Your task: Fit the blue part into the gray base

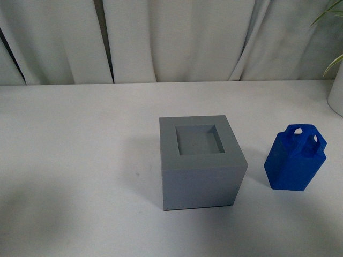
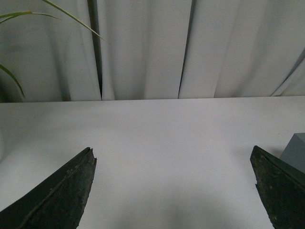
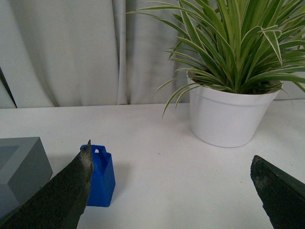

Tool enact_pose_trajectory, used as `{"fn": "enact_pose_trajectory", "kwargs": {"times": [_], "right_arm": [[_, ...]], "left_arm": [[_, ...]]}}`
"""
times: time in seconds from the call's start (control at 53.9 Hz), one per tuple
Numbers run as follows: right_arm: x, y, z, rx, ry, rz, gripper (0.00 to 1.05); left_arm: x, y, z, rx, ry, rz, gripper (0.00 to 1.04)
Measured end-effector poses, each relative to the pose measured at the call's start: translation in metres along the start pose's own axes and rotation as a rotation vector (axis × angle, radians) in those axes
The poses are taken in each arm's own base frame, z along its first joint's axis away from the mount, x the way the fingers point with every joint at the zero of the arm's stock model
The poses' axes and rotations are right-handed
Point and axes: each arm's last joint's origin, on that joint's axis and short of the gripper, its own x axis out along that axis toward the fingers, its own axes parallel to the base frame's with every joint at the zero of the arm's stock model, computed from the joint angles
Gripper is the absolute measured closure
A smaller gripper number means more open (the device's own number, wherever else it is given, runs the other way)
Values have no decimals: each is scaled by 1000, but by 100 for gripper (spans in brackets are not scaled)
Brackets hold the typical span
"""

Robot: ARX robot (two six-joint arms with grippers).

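The gray base (image 1: 201,160) stands on the white table near the middle of the front view, its square top recess empty. The blue part (image 1: 295,158) stands upright on the table to the right of it, apart from it, handle up. Neither arm shows in the front view. My left gripper (image 2: 172,155) is open over bare table, with a corner of the gray base (image 2: 296,152) past one finger. My right gripper (image 3: 170,160) is open and empty; the blue part (image 3: 101,177) stands just beyond one finger (image 3: 62,191), and the gray base (image 3: 21,167) is to the left of it.
A white pot (image 3: 228,113) with a green striped plant stands on the table beyond the right gripper; its edge shows at the far right of the front view (image 1: 337,96). A white curtain (image 1: 171,37) hangs behind the table's far edge.
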Motion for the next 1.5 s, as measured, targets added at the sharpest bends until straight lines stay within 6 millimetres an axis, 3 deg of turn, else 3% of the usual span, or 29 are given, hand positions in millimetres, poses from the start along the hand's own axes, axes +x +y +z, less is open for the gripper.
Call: {"fn": "enact_pose_trajectory", "kwargs": {"times": [0.909,1.076,1.206,1.317,1.503], "right_arm": [[0,0,0,0,0,0,7],[5,0,0,32,157,23,7],[30,-1,44,26,126,129,7],[63,1,73,-31,218,264,7],[120,19,93,-231,474,580,7]], "left_arm": [[0,0,0,0,0,0,6],[0,0,0,0,0,0,6],[0,0,0,0,0,0,6],[0,0,0,0,0,0,6],[0,0,0,0,0,0,6]]}}
